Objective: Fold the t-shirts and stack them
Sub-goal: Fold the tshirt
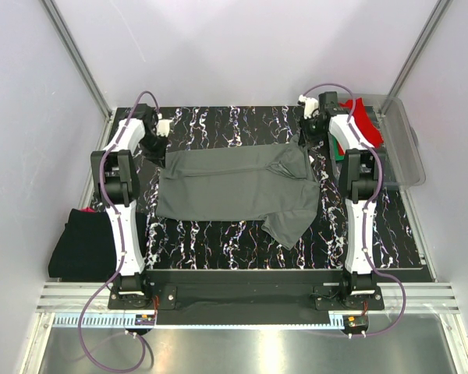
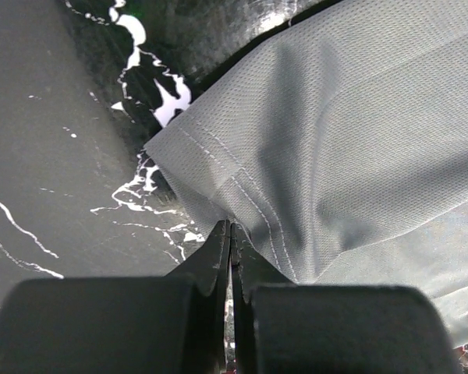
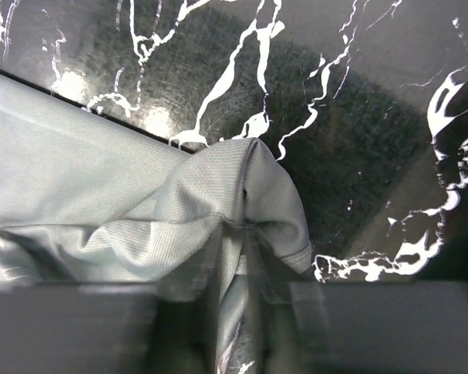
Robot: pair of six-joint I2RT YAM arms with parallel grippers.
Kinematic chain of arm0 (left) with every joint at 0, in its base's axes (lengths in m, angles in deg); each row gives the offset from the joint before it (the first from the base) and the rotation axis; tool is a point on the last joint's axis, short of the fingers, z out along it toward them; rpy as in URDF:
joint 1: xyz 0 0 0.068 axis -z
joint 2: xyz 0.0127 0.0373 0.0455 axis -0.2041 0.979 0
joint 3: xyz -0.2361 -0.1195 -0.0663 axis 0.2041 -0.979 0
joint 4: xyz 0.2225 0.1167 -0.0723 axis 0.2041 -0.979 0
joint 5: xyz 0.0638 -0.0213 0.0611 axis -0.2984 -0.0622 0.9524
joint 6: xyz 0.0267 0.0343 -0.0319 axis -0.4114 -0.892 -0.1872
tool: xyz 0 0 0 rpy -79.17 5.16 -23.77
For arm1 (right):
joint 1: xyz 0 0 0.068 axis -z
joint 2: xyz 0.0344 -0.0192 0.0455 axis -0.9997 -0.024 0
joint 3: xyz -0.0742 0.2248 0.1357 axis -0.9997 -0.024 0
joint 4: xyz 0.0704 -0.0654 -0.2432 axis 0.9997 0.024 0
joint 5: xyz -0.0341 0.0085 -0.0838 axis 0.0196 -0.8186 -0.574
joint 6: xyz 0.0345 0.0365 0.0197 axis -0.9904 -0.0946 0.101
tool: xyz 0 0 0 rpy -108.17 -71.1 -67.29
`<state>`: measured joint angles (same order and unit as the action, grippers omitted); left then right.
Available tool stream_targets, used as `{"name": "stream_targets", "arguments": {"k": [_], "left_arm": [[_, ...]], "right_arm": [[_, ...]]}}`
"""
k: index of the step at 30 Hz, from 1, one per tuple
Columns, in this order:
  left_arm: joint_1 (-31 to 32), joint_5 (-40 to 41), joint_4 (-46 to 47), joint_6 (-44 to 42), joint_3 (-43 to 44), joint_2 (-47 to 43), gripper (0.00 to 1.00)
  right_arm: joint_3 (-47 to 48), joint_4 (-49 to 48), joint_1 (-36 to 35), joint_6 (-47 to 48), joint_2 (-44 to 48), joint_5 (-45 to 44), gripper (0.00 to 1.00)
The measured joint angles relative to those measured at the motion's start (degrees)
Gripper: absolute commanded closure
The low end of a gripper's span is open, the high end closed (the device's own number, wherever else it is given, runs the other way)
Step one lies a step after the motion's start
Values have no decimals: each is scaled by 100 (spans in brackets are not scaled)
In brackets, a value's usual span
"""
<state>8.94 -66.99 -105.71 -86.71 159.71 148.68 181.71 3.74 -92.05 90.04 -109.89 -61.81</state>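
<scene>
No text, brand or number can be read in any view. Along the bottom of the top view, a pale strip of fine tick marks (image 1: 218,320) carries no legible figures. Any lettering on the small boards at lower left (image 1: 146,318) and lower right (image 1: 357,321) is too small to make out. The dark grey t-shirt (image 2: 359,140) shows only weave and stitching.

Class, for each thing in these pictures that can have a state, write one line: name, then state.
Dark grey cloth t-shirt: spread on the table, far edge pinched at both ends.
Left tool: shut on the shirt's hem corner.
Right tool: shut on bunched, raised cloth.
Black cloth t-shirt: folded, at the table's left edge.
Clear plastic tub: open, no lid.
Red cloth t-shirt: crumpled, at the tub's left side.
</scene>
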Motion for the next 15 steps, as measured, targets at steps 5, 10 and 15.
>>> {"name": "stream_targets", "arguments": {"k": [5, 10, 15], "left_arm": [[-46, 33, 4, -2, 0, 0, 100], [-72, 87, 22, -2, 0, 0, 100], [-122, 149, 48, -4, 0, 0, 100]], "right_arm": [[7, 20, 0, -7, -96, -46, 98], [-11, 15, 22, -4, -87, -63, 100], [-227, 22, 79, -9, 131, -98, 100]]}}
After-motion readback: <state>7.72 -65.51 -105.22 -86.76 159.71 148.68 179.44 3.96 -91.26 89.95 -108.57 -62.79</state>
